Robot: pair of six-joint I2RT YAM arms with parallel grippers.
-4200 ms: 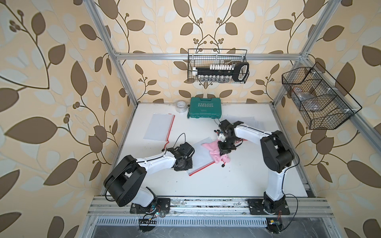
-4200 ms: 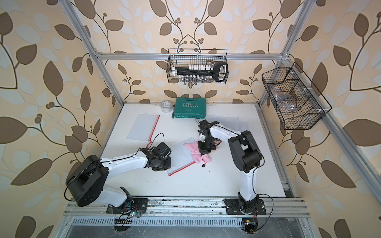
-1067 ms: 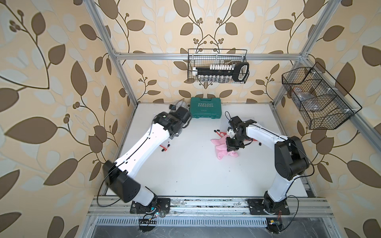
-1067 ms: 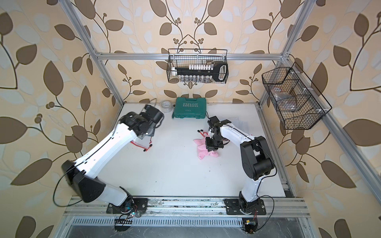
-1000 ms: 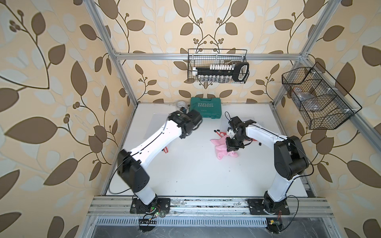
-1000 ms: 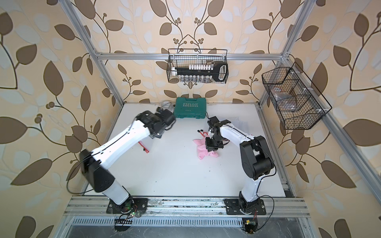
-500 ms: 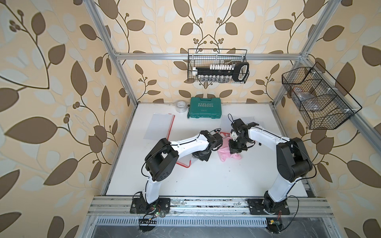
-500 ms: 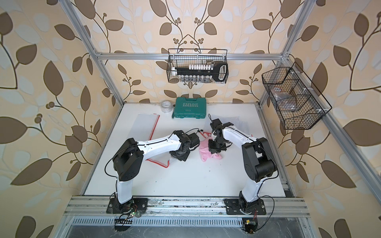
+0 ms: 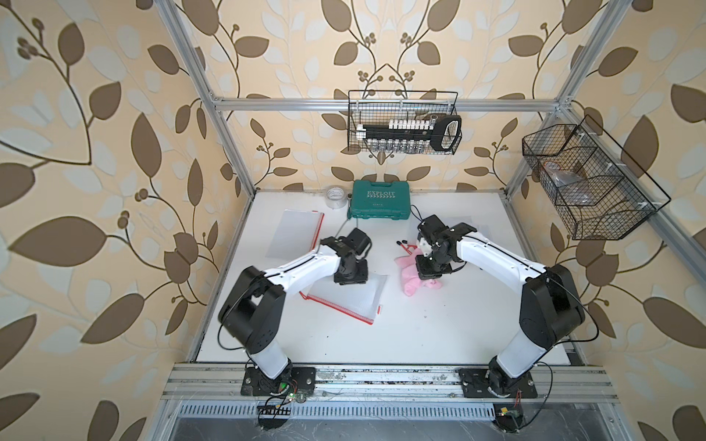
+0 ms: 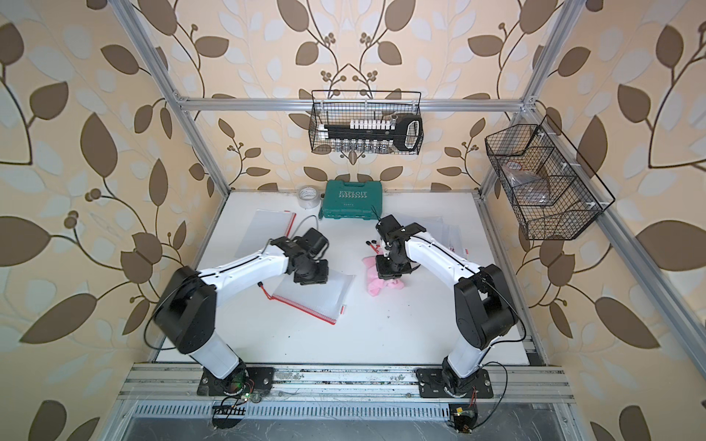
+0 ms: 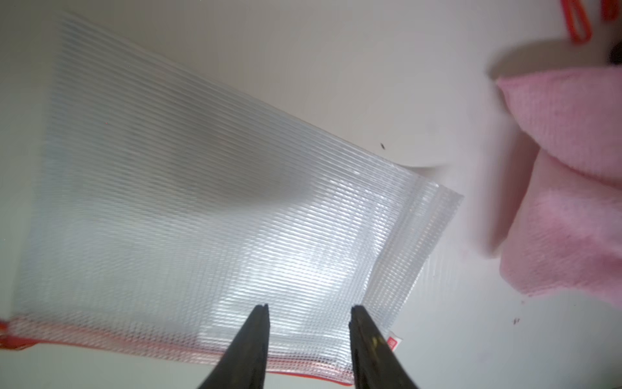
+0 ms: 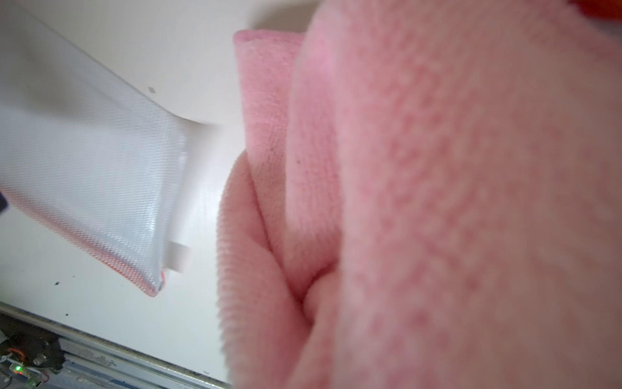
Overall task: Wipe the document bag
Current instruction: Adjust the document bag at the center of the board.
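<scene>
Lying flat on table (image 9: 382,340), left of centre, document bag (image 9: 355,303), red zip side toward front edge. Left claw (image 11: 308,308) over bag, fingers (image 11: 255,336) narrowly parted, nothing between them; contact with bag unclear. Right claw (image 9: 429,274) closed on bunched pink cloth (image 9: 410,286), cloth held above table just beside bag's right end, small gap between. Second bag (image 9: 294,238) near back left corner, green case (image 9: 380,198) at back edge

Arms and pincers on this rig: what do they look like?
Left arm and right arm: white link shells, black joints and wrists, thin black cables running along them. Left pincer has slim, black, tapered fingers.
</scene>
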